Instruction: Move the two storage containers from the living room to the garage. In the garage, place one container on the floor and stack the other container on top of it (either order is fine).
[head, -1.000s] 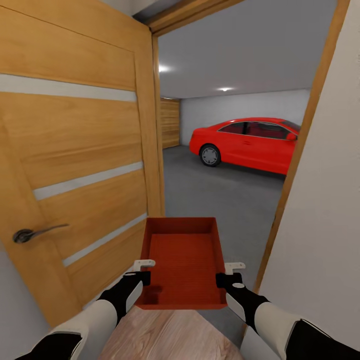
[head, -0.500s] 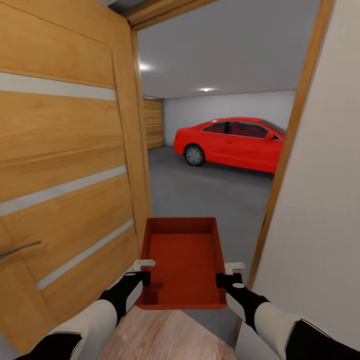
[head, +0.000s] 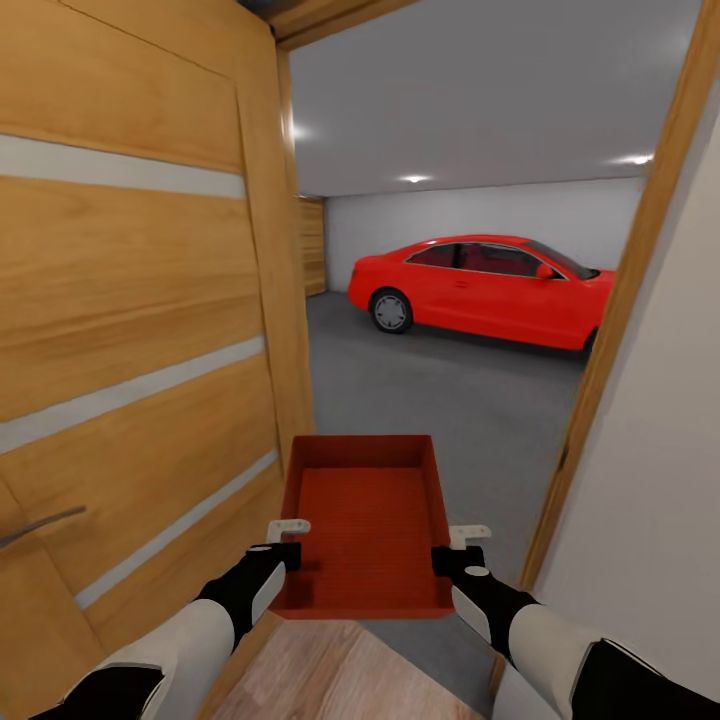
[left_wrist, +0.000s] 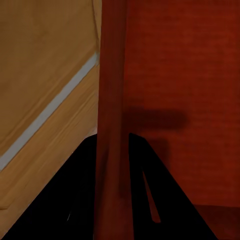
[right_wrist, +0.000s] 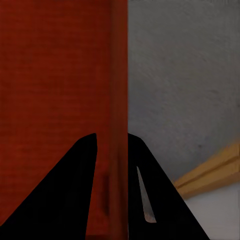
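Note:
I carry one orange-red storage container (head: 365, 520) in front of me, held level between both arms at a doorway. My left gripper (head: 287, 553) is shut on its left wall (left_wrist: 112, 100), and my right gripper (head: 447, 558) is shut on its right wall (right_wrist: 119, 100). The bin is lidless and nothing lies inside. Through the opening lies the garage with its dark grey concrete floor (head: 440, 390). Light wood planks (head: 340, 680) of the room behind me show under my arms.
An open wooden door (head: 140, 330) with pale stripes stands close on my left. The right door frame (head: 620, 330) and a white wall (head: 660, 520) are close on my right. A red car (head: 485, 285) is parked across the garage, near a wooden plank door (head: 313, 245).
The view has shifted: more of the garage and car shows, and the right frame sits further right. The bin and both grippers keep the same hold.

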